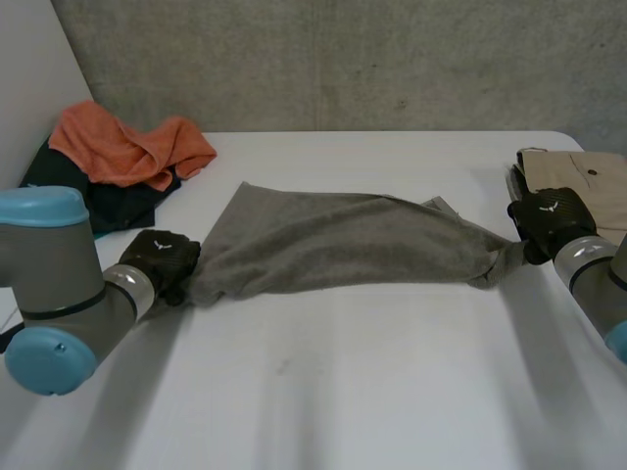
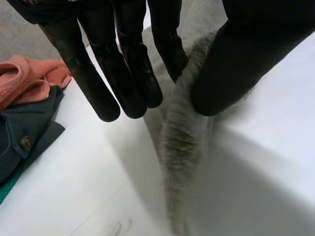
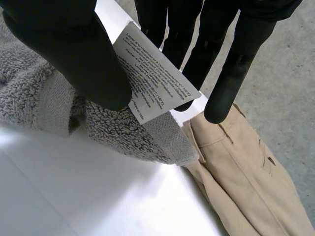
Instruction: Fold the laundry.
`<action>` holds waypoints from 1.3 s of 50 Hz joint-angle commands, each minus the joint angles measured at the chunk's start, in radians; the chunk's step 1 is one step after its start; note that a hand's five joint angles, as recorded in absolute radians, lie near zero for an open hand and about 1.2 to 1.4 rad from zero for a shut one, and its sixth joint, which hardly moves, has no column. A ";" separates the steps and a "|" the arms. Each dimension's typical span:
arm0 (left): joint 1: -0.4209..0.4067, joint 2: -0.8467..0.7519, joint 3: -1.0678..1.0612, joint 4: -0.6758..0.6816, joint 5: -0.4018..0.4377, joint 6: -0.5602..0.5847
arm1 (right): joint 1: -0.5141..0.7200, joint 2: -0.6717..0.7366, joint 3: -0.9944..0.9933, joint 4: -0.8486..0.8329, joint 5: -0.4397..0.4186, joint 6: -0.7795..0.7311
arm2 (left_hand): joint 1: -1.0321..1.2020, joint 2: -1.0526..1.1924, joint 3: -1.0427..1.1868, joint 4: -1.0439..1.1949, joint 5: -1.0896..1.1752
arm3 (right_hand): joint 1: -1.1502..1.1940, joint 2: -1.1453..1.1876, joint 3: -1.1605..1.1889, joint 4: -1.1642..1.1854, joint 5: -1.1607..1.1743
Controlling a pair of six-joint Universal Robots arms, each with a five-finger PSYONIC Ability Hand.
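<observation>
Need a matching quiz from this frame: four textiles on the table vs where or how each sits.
Things:
1. grey towel
2. orange cloth
3. beige trousers
4. dark garment

Places or states:
A. lying just beyond the right hand
B. stretched out, one end pinched by that hand, the other by the left hand
C. heaped on top of another garment
D. partly buried under another cloth

Pairs: 1-B, 2-C, 3-A, 4-D

The towel [image 1: 343,245] spans the table [image 1: 343,392] between the left hand [image 1: 162,262] near the left edge and the right hand [image 1: 549,220] near the right edge. A clothes heap [image 1: 122,157] lies in the far-left corner, trousers [image 1: 588,181] in the far-right.
</observation>
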 commanded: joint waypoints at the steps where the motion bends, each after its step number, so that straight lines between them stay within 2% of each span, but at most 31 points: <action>1: 0.002 0.056 0.021 -0.031 -0.029 0.040 | -0.004 -0.076 0.016 0.053 0.017 -0.008 | 0.239 0.238 0.244 0.236 0.248 | 0.268 0.214 0.207 0.198 0.235; 5: -0.006 0.249 -0.019 -0.033 -0.026 0.014 | -0.038 -0.203 0.013 0.168 0.005 -0.020 | 0.239 0.238 0.244 0.236 0.248 | 0.268 0.214 0.207 0.198 0.235; 10: -0.012 0.523 -0.020 -0.031 -0.027 -0.033 | -0.101 -0.393 -0.078 0.273 -0.081 0.014 | 0.239 0.238 0.244 0.236 0.248 | 0.268 0.214 0.207 0.198 0.235; 13: -0.012 0.634 0.018 -0.039 -0.033 -0.078 | -0.124 -0.434 -0.189 0.297 -0.118 0.087 | 0.239 0.238 0.244 0.236 0.248 | 0.268 0.214 0.207 0.198 0.235; 16: -0.010 0.639 0.058 -0.057 -0.041 -0.101 | -0.147 -0.422 -0.284 0.317 -0.119 0.168 | 0.239 0.238 0.244 0.236 0.248 | 0.268 0.214 0.207 0.198 0.235; 20: -0.015 0.538 0.118 -0.103 -0.062 -0.106 | -0.127 -0.226 -0.454 0.339 -0.107 0.277 | 0.239 0.238 0.244 0.236 0.248 | 0.268 0.214 0.207 0.198 0.235; 23: -0.022 0.451 0.132 -0.126 -0.075 -0.103 | -0.074 -0.120 -0.520 0.356 -0.072 0.268 | 0.239 0.238 0.244 0.236 0.248 | 0.268 0.214 0.207 0.198 0.235; 28: -0.052 0.346 0.132 -0.130 -0.101 -0.096 | 0.011 0.117 -0.632 0.333 0.049 0.206 | 0.239 0.238 0.244 0.236 0.248 | 0.268 0.214 0.207 0.198 0.235; 33: -0.087 0.266 0.123 -0.130 -0.133 -0.089 | 0.078 0.330 -0.680 0.201 0.138 0.153 | 0.239 0.238 0.244 0.236 0.248 | 0.268 0.214 0.207 0.198 0.235; 39: -0.124 0.229 0.110 -0.123 -0.142 -0.087 | 0.117 0.442 -0.703 0.022 0.232 0.107 | 0.239 0.238 0.244 0.236 0.248 | 0.259 0.205 0.197 0.189 0.225; 41: -0.128 0.231 0.107 -0.122 -0.145 -0.087 | 0.118 0.456 -0.715 -0.054 0.273 0.100 | 0.239 0.238 0.244 0.236 0.248 | -0.194 -0.248 -0.256 -0.264 -0.228; 42: -0.127 0.233 0.109 -0.122 -0.145 -0.087 | 0.118 0.456 -0.718 -0.074 0.287 0.098 | 0.239 0.238 0.244 0.236 0.248 | -0.557 -0.611 -0.618 -0.626 -0.590; 43: -0.127 0.236 0.109 -0.122 -0.147 -0.087 | 0.120 0.454 -0.722 -0.092 0.299 0.098 | 0.239 0.238 0.244 0.236 0.248 | -0.845 -0.899 -0.907 -0.915 -0.879; 44: -0.127 0.245 0.110 -0.122 -0.148 -0.087 | 0.123 0.448 -0.723 -0.114 0.322 0.100 | 0.239 0.238 0.244 0.236 0.248 | -0.954 -1.008 -1.015 -1.024 -0.987; 50: -0.131 0.314 0.109 -0.120 -0.144 -0.089 | 0.121 0.318 -0.677 -0.077 0.346 0.136 | 0.239 0.238 0.244 0.236 0.248 | -0.954 -1.008 -1.015 -1.024 -0.987; 55: -0.142 0.361 0.113 -0.126 -0.139 -0.092 | 0.112 0.134 -0.562 0.067 0.300 0.150 | 0.239 0.238 0.244 0.236 0.248 | -0.954 -1.008 -1.015 -1.024 -0.987; 56: -0.148 0.370 0.115 -0.125 -0.139 -0.092 | 0.109 0.072 -0.518 0.146 0.266 0.147 | 0.239 0.238 0.244 0.236 0.248 | -0.954 -1.008 -1.015 -1.024 -0.987; 62: -0.171 0.381 0.124 -0.120 -0.139 -0.087 | 0.088 -0.079 -0.367 0.478 0.155 0.121 | 0.239 0.238 0.244 0.236 0.248 | -0.948 -1.002 -1.010 -1.018 -0.982; 65: -0.183 0.380 0.133 -0.120 -0.144 -0.092 | 0.075 -0.131 -0.269 0.630 0.116 0.123 | 0.239 0.238 0.244 0.236 0.248 | -0.822 -0.876 -0.883 -0.892 -0.855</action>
